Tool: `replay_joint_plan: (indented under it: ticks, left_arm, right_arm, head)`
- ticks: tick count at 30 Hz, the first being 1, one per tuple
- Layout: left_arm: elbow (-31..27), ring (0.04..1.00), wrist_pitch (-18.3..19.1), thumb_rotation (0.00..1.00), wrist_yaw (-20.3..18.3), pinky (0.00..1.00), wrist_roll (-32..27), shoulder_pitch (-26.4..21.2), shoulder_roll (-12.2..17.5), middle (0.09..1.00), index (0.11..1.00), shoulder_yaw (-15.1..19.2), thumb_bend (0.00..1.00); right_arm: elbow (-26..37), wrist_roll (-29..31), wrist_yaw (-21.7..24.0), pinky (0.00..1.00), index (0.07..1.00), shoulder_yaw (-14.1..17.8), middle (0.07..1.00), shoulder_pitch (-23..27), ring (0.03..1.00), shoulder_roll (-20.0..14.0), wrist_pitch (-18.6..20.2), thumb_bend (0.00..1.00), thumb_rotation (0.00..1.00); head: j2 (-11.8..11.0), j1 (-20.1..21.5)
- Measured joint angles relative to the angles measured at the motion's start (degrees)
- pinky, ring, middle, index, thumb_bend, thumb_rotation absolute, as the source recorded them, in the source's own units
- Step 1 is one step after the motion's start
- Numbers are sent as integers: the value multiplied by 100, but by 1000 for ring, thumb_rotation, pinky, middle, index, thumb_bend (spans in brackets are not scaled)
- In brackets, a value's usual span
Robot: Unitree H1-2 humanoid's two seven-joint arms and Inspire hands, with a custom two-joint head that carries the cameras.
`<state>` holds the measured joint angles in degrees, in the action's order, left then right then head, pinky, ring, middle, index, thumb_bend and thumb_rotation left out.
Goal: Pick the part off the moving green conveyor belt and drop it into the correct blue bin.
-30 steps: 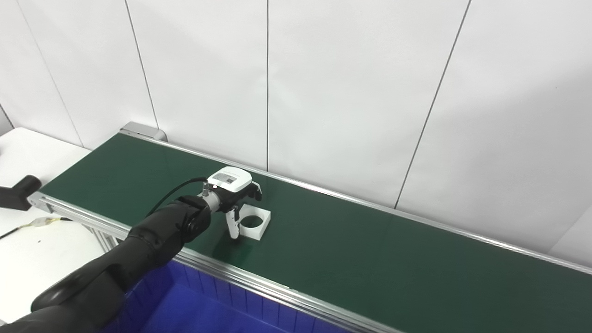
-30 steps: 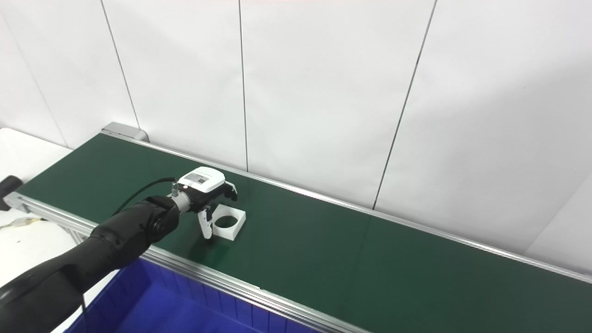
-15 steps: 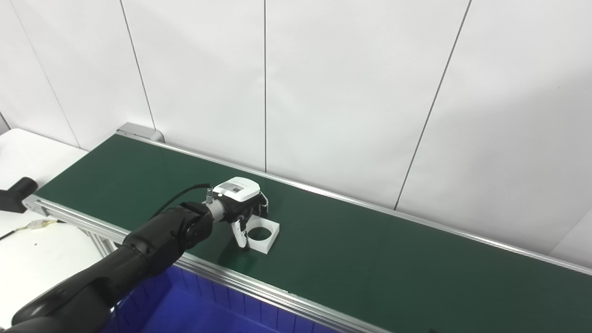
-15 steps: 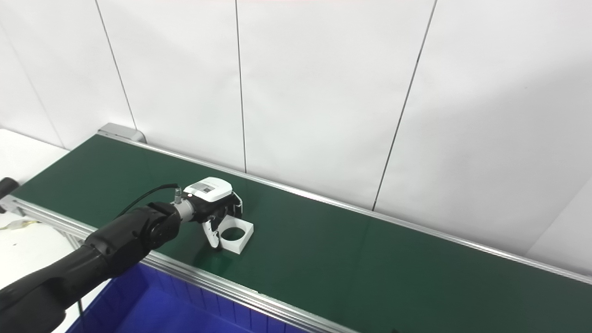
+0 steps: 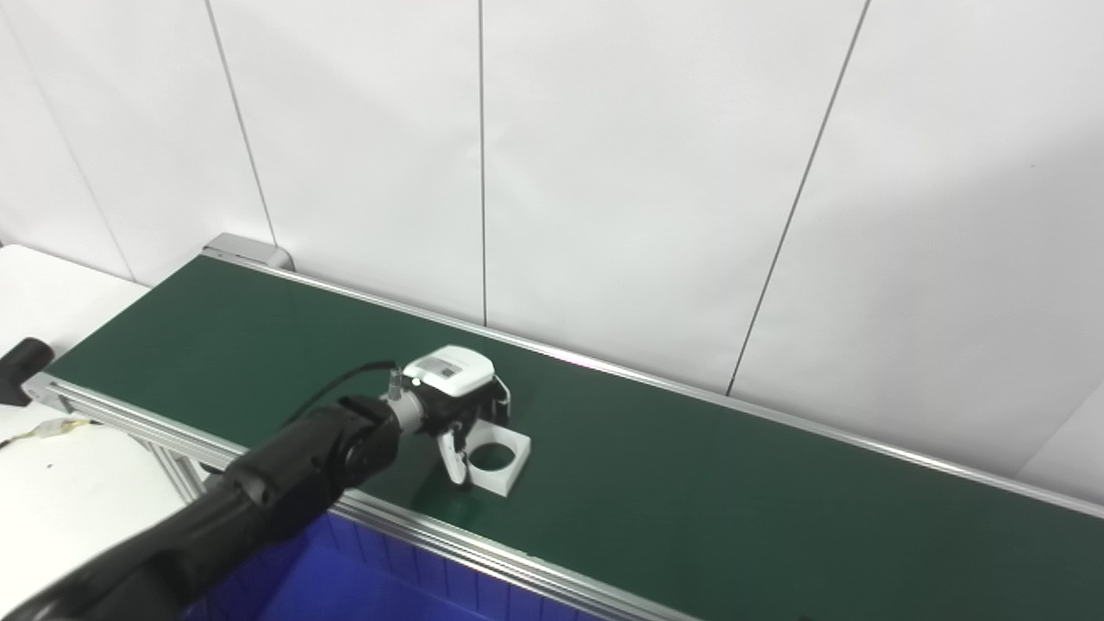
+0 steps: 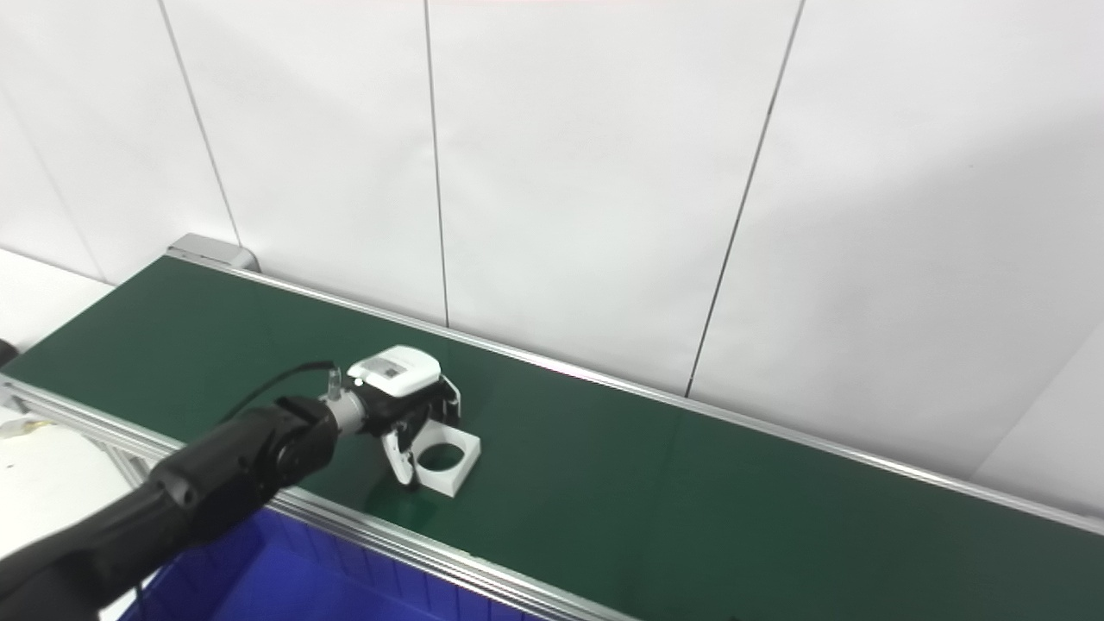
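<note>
The part (image 5: pixel 515 454) is a flat white square block with a round hole. It lies on the green conveyor belt (image 5: pixel 690 483) near the belt's front edge. My left hand (image 5: pixel 457 404) has a white back and reaches in from the lower left. It is closed around the part: the fingers curl down on the far edge and the thumb (image 5: pixel 453 457) presses the near left side. The part still rests on the belt. The same grasp shows in the right eye view (image 6: pixel 401 401). My right hand is not in view.
A blue bin (image 5: pixel 345 578) stands below the belt's front rail (image 5: pixel 517 561), under my left arm. A white table (image 5: pixel 69 483) with a black object (image 5: pixel 21 379) lies to the left. White wall panels rise behind the belt.
The fingers, spread above the part a second ago, have curled down onto its far edge. Hand and part have shifted right along the belt. The camera has also shifted.
</note>
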<state>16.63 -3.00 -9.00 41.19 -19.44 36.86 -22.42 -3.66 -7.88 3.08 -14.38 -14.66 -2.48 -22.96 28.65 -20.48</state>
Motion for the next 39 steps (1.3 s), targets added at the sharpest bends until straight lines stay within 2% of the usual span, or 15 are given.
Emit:
replay_joint_plan:
  ticks: [6,14,19,22,24,26,28,30,31,32,33,34,35,37,39]
  left_arm:
    - [-1031,518,204,0,-365,615,-74,549,-134,460,519,225,519]
    - [-2747,500,626,0,-728,583,-131,789,-189,462,509,851,521]
    - [-3629,519,868,0,-1056,581,-170,1170,-327,470,502,1031,522]
    - [-3914,517,954,0,-1176,571,-183,1383,-403,459,508,1165,521]
    - [-4194,506,1072,0,-1219,563,-196,1552,-458,459,511,1318,521]
    - [-4474,501,1166,0,-1257,554,-196,1677,-560,465,508,1427,521]
    - [-4653,505,1224,0,-1336,548,-200,1789,-639,475,500,1475,521]
    - [-4820,513,1301,0,-1401,551,-245,1966,-694,480,496,1541,521]
    - [-4905,516,1339,0,-1413,553,-283,2070,-743,482,494,1585,521]
    - [-4975,506,1379,0,-1427,530,-324,2157,-791,483,493,1623,521]
    - [-5061,502,1407,0,-1463,522,-368,2247,-848,483,493,1675,520]
    - [-5151,469,1486,0,-1481,459,-427,2332,-899,466,502,1712,520]
    - [-5253,467,1558,0,-1496,455,-501,2427,-976,465,502,1776,519]
    - [-5361,470,1604,0,-1502,448,-576,2563,-1077,467,501,1817,520]
    - [-5401,458,1603,0,-1517,434,-586,2705,-1132,463,505,1825,519]
  right_arm:
    - [55,4,33,754,984,21,887,5,837,-2,0,522,713]
    - [197,17,69,755,978,42,884,-10,837,-37,5,524,705]
    - [244,25,96,753,974,69,883,-48,835,-62,12,516,699]
    - [317,29,108,753,972,81,880,-53,834,-65,27,521,692]
    - [425,35,119,753,972,92,877,-73,833,-67,57,522,693]
    - [484,47,122,749,968,111,873,-95,829,-81,106,529,690]
    - [522,54,146,741,963,117,869,-109,824,-102,134,533,686]
    - [623,53,158,736,960,122,865,-129,821,-114,154,535,674]
    - [680,54,159,735,959,130,864,-147,820,-117,170,534,668]
    - [734,62,163,730,953,138,860,-161,815,-123,201,546,655]
    - [802,76,171,728,950,144,859,-169,813,-137,242,550,650]
    - [863,90,184,722,942,151,853,-167,807,-154,275,565,631]
    - [914,116,208,722,941,162,853,-161,806,-167,346,567,628]
    - [1040,152,261,715,933,182,847,-161,800,-195,474,577,613]
    - [1161,165,289,712,928,200,844,-141,797,-223,605,588,602]
  head:
    - [44,35]
    - [167,53]
    - [264,62]
    - [387,62]
    - [553,79]
    - [554,79]
    - [773,114]
    - [774,114]
    - [1009,141]
    - [1011,141]
    - [1150,184]
    - [1326,228]
    - [1327,229]
    - [1563,255]
    - [1565,255]
